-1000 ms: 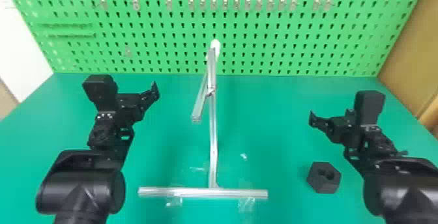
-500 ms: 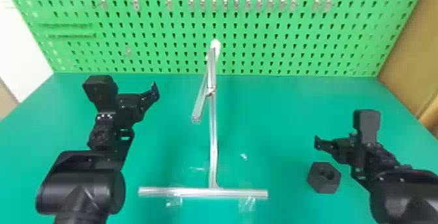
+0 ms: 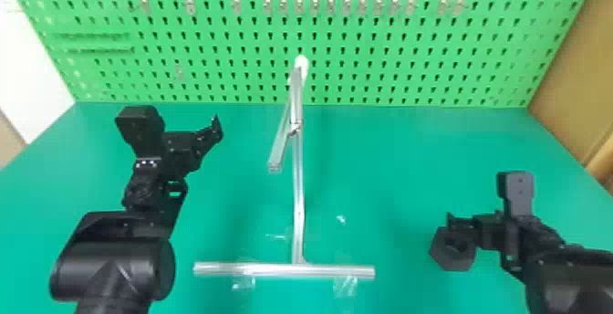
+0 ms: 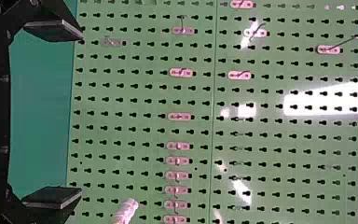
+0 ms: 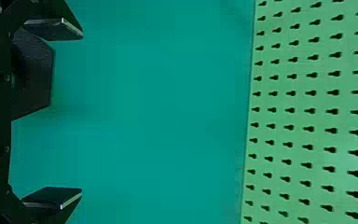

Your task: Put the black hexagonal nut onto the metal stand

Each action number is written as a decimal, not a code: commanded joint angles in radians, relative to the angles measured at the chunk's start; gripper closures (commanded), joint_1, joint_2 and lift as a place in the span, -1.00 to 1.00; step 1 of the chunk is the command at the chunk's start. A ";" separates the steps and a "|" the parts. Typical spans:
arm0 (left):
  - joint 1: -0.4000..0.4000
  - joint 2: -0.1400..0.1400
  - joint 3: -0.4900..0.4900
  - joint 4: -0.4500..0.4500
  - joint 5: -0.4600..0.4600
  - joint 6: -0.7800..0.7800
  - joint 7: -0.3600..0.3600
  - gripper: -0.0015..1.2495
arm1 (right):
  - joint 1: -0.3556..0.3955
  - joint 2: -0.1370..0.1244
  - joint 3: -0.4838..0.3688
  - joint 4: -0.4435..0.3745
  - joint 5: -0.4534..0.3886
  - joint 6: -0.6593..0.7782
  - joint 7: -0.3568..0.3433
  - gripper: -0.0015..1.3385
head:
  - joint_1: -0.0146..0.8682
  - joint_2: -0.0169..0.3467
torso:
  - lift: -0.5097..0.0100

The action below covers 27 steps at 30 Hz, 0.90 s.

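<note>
In the head view the black hexagonal nut lies on the table at the right, partly hidden by my right gripper just above it. The right wrist view has that gripper open, the nut beyond its fingers and nearer to one of them. The metal stand rises mid-table, with a slanted arm and a white tip. My left gripper is parked left of the stand; in the left wrist view this gripper is open and holds nothing.
A green pegboard with small hooks closes off the back of the green table. The stand's base bar runs across the front, with clear tape on it. Cardboard borders the right side.
My right gripper has come down and toward the front of the table, and now overlaps the nut's far outline. The left arm, the nut and the stand have kept their places.
</note>
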<state>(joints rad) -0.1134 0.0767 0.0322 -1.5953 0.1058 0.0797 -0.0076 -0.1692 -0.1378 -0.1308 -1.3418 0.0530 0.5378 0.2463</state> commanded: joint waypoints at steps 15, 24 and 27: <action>0.000 0.000 0.002 0.000 0.000 -0.002 0.000 -0.82 | -0.007 0.000 -0.018 0.075 0.028 0.030 0.015 -0.82 | 0.60 -0.46 | 0.96; 0.000 0.000 0.002 0.000 0.000 -0.003 0.000 -0.82 | -0.013 -0.002 -0.018 0.102 0.030 0.031 0.022 -0.82 | 0.60 -0.46 | 0.96; 0.001 0.000 0.002 0.000 0.000 -0.003 0.000 -0.82 | -0.013 -0.003 -0.020 0.105 0.034 0.031 0.022 -0.82 | 0.60 -0.46 | 0.96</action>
<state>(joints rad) -0.1133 0.0767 0.0338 -1.5953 0.1058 0.0769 -0.0076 -0.1815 -0.1399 -0.1481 -1.2433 0.0834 0.5691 0.2681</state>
